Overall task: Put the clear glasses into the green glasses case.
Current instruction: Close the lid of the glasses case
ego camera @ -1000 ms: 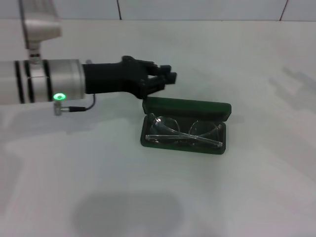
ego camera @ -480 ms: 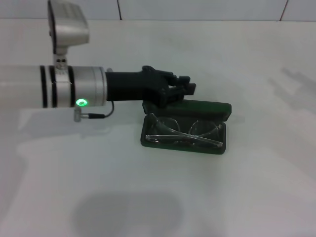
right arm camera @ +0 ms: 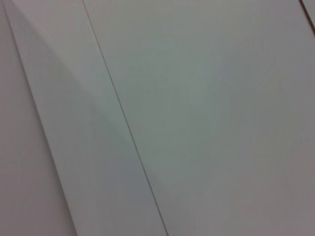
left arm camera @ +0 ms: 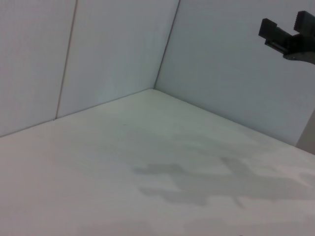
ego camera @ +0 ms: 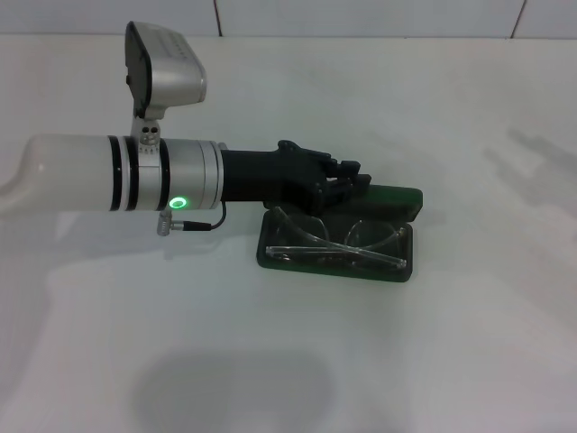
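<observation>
Since a second ago the left arm has been advanced along the desk (ego camera: 433,361) toward the robot's right, and the lid of the green glasses case (ego camera: 335,259) is still open as before. Nearest the camera, the case base lies flat on the white desk with the clear glasses (ego camera: 336,240) seated inside it, folded, arms crossed along the near wall. Directly behind them the lid is seen as a dark green strip, standing open, its far-right corner still visible. The left end effector (ego camera: 347,185) is placed on top of the lid near its left half, black fingers (ego camera: 335,169) bunched narrow; contact with the lid looks likely, but nothing is held between them. Behind it the silver forearm with a lit green indicator and the wrist camera housing are carried. The right end effector is partly seen in the left wrist view. Farther back, only white wall panels are visible.
</observation>
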`<state>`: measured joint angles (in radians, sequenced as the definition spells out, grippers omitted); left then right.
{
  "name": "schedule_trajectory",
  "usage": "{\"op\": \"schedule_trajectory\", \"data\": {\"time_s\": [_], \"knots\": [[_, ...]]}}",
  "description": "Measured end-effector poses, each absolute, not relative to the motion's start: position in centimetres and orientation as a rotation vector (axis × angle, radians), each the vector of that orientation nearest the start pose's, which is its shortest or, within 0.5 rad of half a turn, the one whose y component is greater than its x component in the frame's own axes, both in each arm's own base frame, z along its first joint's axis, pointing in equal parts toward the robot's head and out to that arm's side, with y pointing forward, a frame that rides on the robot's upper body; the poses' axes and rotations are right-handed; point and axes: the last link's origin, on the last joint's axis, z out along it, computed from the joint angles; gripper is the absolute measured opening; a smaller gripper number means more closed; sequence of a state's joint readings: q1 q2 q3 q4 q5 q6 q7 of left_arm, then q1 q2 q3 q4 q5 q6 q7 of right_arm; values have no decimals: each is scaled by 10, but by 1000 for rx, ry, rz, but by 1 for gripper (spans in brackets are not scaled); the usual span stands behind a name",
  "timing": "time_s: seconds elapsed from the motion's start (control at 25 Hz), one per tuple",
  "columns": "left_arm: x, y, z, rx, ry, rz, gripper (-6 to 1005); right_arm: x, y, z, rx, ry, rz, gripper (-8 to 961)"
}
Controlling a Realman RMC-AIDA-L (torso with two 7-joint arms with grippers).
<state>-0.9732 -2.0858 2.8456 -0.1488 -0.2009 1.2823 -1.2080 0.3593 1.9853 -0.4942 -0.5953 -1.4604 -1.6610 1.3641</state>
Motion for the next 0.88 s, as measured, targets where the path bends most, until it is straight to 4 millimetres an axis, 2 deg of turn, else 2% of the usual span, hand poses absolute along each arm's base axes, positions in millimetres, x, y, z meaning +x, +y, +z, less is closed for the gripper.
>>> {"op": "schedule_trajectory", "data": {"time_s": [0.88], "knots": [[-195, 377, -90, -2822, -643, -617, 249, 303, 313, 111, -2051, 639, 1248, 520]]}}
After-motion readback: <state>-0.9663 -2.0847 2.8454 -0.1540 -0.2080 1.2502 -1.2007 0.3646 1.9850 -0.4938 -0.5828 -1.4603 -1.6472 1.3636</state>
